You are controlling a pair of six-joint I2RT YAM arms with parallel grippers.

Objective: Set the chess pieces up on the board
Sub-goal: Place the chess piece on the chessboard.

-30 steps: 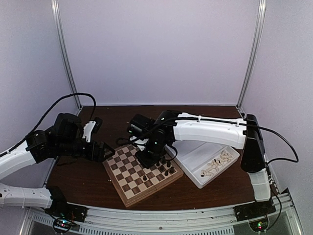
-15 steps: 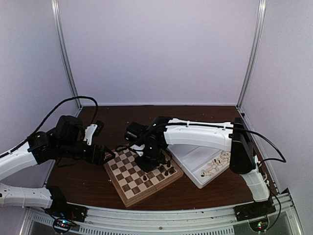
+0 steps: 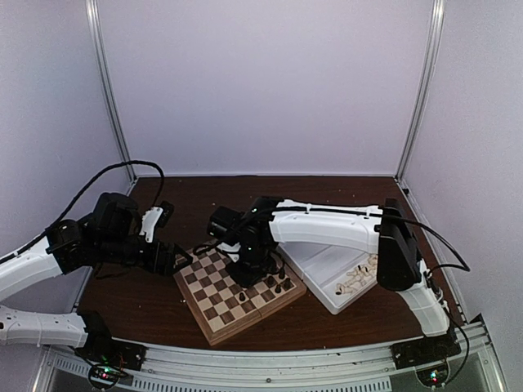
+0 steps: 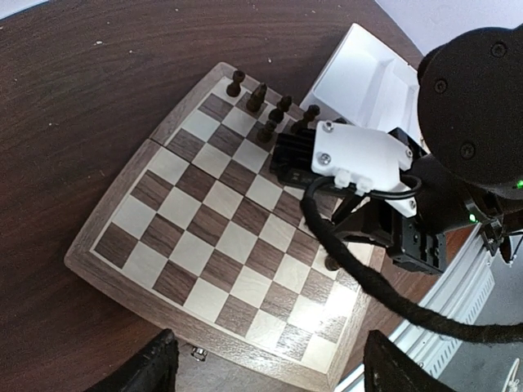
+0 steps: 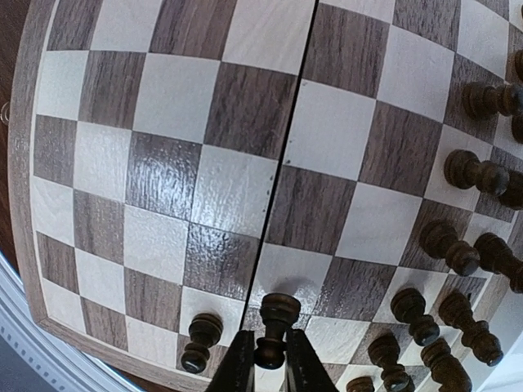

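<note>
The board lies mid-table, with several dark chess pieces along its right edge. My right gripper hangs low over that side. In the right wrist view it is shut on a dark pawn, which stands upright by the fold seam of the board. Another dark pawn stands just left of it and several more to the right. My left gripper is open and holds nothing, hovering over the left corner of the board.
A white two-compartment tray sits right of the board, with several pale pieces in its near compartment. The right arm's black cable crosses the left wrist view. Purple walls enclose the dark wooden table.
The right arm has come lower over the board's right side, still holding the pawn. The left gripper has barely moved.
</note>
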